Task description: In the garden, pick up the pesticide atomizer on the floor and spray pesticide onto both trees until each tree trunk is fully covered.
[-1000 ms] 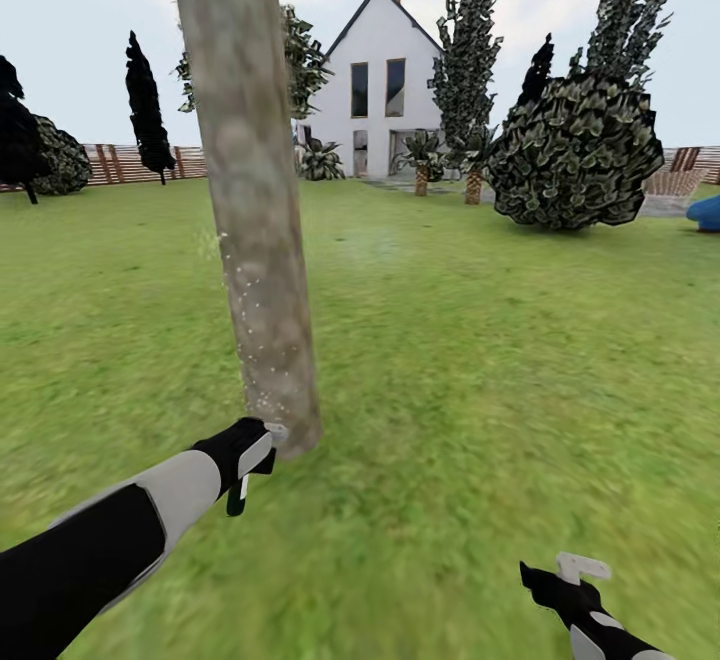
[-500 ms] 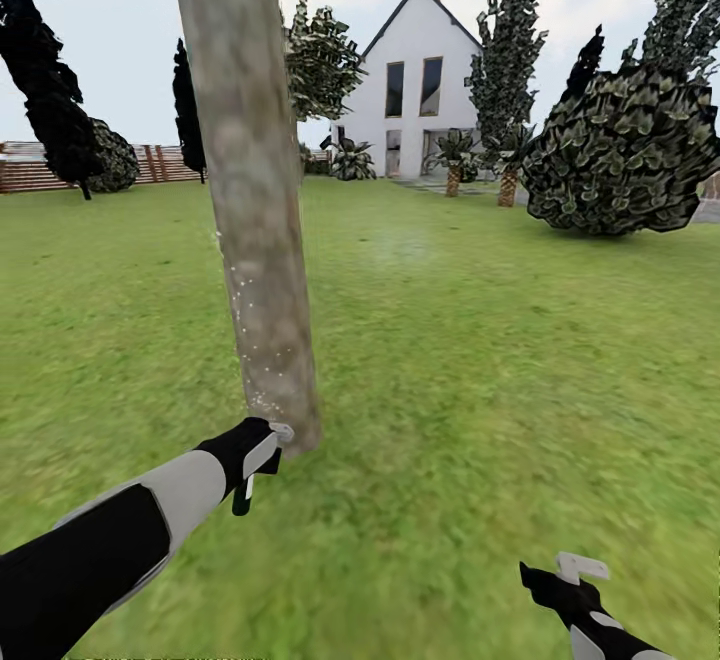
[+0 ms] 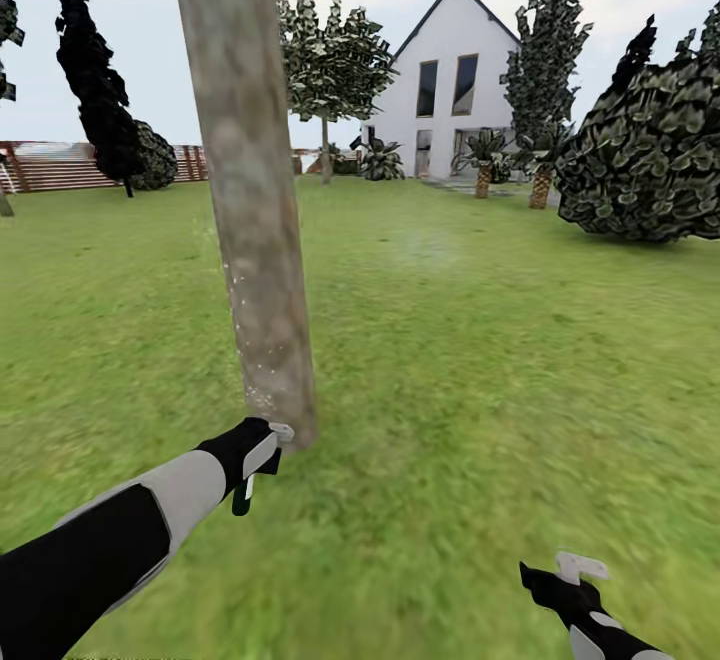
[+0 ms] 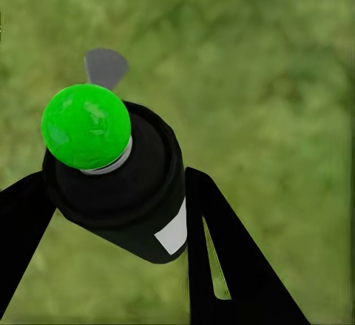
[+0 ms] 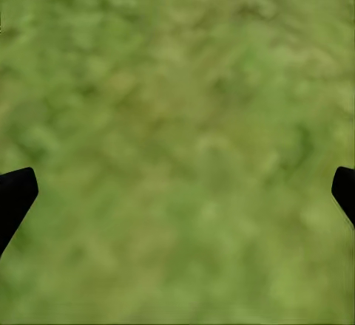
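Note:
A thick mottled grey-brown tree trunk (image 3: 255, 240) rises from the grass (image 3: 480, 360) straight ahead, with fine white specks along its lower left edge. My left gripper (image 3: 258, 455) is low at the trunk's base, almost touching the bark. It is shut on the pesticide atomizer (image 4: 126, 192), a dark cylinder with a bright green round tip (image 4: 86, 125). A second tree (image 3: 335, 55) with a green leafy crown stands farther back, to the left of the house. My right gripper (image 3: 580, 580) hangs open over bare grass (image 5: 177, 118), holding nothing.
A white house (image 3: 450, 90) stands at the back. A large dark bush (image 3: 650, 160) is at the right. Narrow dark trees (image 3: 95, 80) and a brown slat fence (image 3: 60, 168) are at the left. Small palms (image 3: 487, 155) grow beside the house. Open lawn spreads around the trunk.
The background has slid to the right, so the camera has turned left. Both arms hold the same places in the picture, and the left gripper stays at the trunk's base.

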You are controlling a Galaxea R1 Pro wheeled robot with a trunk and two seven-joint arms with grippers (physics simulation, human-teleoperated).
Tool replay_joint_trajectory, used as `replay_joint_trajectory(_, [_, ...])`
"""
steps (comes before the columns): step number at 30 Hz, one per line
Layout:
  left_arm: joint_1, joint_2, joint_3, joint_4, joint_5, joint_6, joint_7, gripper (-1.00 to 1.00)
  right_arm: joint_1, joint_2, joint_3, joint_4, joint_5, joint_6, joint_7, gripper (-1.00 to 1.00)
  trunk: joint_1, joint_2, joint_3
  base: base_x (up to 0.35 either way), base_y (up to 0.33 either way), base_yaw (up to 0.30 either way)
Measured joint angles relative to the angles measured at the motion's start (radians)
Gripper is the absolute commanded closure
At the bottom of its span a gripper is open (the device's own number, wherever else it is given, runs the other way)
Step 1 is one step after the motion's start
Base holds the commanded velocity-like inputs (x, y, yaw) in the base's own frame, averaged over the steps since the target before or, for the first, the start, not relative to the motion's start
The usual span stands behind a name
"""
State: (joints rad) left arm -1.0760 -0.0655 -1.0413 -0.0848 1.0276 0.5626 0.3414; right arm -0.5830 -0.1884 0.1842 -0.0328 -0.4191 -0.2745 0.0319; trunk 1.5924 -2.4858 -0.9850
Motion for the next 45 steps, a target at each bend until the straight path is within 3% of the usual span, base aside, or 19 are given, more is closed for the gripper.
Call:
replay_joint_trajectory(7, [0.002, 0.001, 0.0, 0.0, 0.001, -0.003, -0.001, 1.0, 0.0, 0.0, 0.0, 0.0, 0.0, 0.001, 0.0, -1.0, 0.0, 0.0, 0.0, 0.231, -0.258, 0.247])
replay_joint_trajectory(12, [0.028, 0.001, 0.001, 0.0, -0.002, -0.073, -0.001, 1.0, 0.0, -0.002, -0.001, -0.001, -0.006, 0.0, 0.0, -1.0, 0.0, 0.0, 0.0, 0.125, -0.128, 0.048])
replay_joint_trajectory(16, [0.022, 0.004, 0.006, -0.025, -0.005, -0.055, -0.004, 1.0, 0.0, -0.003, -0.001, -0.001, -0.007, 0.0, 0.0, -1.0, 0.0, 0.0, 0.0, 0.004, -0.004, 0.001])
replay_joint_trajectory(18, [-0.007, 0.02, 0.004, -0.131, -0.005, 0.131, -0.004, 1.0, 0.0, -0.003, -0.001, -0.001, -0.007, 0.0, 0.0, -1.0, 0.0, 0.0, 0.0, 0.0, 0.0, 0.0])
replay_joint_trajectory(20, [-0.038, 0.047, 0.001, -0.173, -0.014, 0.212, -0.002, 1.0, 0.0, -0.003, -0.001, -0.001, -0.006, 0.0, 0.0, -1.0, 0.0, 0.0, 0.0, 0.0, 0.0, 0.0])
replay_joint_trajectory(21, [-0.065, 0.059, 0.001, -0.181, -0.015, 0.239, -0.001, 1.0, 0.0, -0.003, -0.001, -0.001, -0.006, 0.0, 0.0, -1.0, 0.0, 0.0, 0.0, 0.0, 0.0, 0.0])
replay_joint_trajectory(22, [-0.109, 0.076, 0.003, -0.184, -0.011, 0.306, -0.001, 1.0, 0.0, -0.003, -0.001, -0.001, -0.006, 0.0, 0.0, -1.0, 0.0, 0.0, 0.0, 0.0, 0.0, 0.0])
replay_joint_trajectory(24, [-0.151, 0.083, 0.005, -0.186, -0.007, 0.37, -0.001, 1.0, 0.001, -0.003, -0.001, -0.001, -0.006, 0.0, 0.0, -1.0, 0.0, 0.0, 0.0, 0.0, 0.0, 0.0])
replay_joint_trajectory(34, [-0.402, 0.095, 0.011, -0.185, -0.005, 0.417, 0.001, 1.0, 0.0, -0.003, -0.001, -0.001, -0.006, 0.0, 0.0, -1.0, 0.0, 0.0, 0.0, 0.0, 0.0, 0.0])
replay_joint_trajectory(36, [-0.433, 0.095, 0.057, -0.184, -0.001, 0.417, 0.001, 1.0, 0.0, -0.003, -0.001, -0.001, -0.006, 0.001, 0.0, -1.0, 0.0, 0.0, 0.0, 0.0, 0.0, 0.0])
replay_joint_trajectory(37, [-0.453, 0.095, 0.121, -0.185, 0.003, 0.416, 0.001, 1.0, 0.0, -0.003, -0.001, -0.001, -0.006, 0.0, 0.0, -1.0, 0.0, 0.0, 0.0, 0.0, 0.0, 0.0])
replay_joint_trajectory(38, [-0.463, 0.095, 0.151, -0.185, -0.003, 0.418, 0.001, 1.0, 0.0, -0.003, -0.001, -0.001, -0.006, 0.0, 0.0, -1.0, 0.0, 0.0, 0.0, 0.0, 0.0, 0.0])
replay_joint_trajectory(41, [-0.478, 0.094, 0.18, -0.185, -0.003, 0.418, 0.001, 1.0, 0.0, -0.003, -0.001, -0.001, -0.006, 0.0, 0.0, -1.0, 0.0, 0.0, 0.0, 0.0, 0.0, 0.0])
replay_joint_trajectory(45, [-0.553, 0.094, 0.186, -0.183, -0.004, 0.421, 0.003, 1.0, 0.0, -0.003, -0.001, -0.001, -0.006, 0.0, 0.0, -1.0, 0.0, 0.0, 0.0, 0.0, 0.0, 0.0])
